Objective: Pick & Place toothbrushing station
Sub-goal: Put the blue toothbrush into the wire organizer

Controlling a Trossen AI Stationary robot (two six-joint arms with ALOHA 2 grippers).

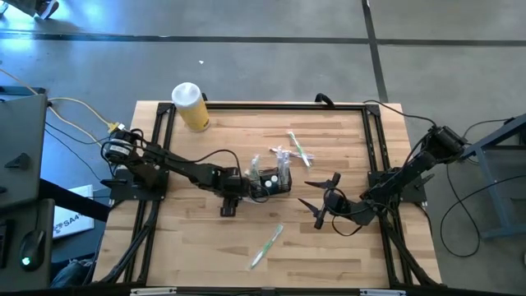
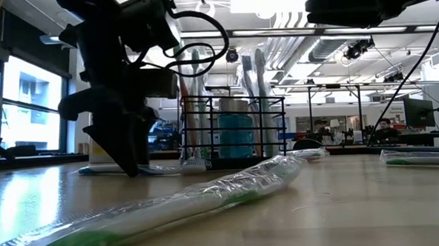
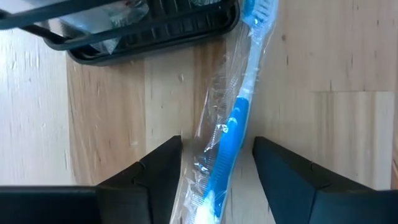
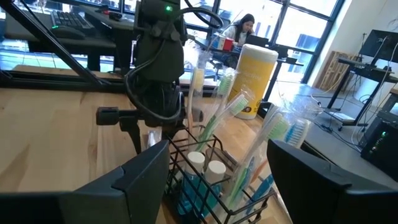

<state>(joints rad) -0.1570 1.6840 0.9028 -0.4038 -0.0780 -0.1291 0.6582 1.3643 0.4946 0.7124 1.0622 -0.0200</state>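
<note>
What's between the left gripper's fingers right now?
A wrapped blue toothbrush lies flat on the table between the open left gripper fingers, its head end beside the black mesh caddy. The left wrist view shows it.

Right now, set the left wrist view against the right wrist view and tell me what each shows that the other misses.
Only the left wrist view shows the blue wrapped toothbrush lying flat on the table between the open fingers of the left gripper.

Only the right wrist view shows the yellow cylinder with a white lid, the wrapped toothbrushes standing in the caddy, a person at a desk far behind, and the open right gripper.

Both show the black mesh caddy and the wooden table.
</note>
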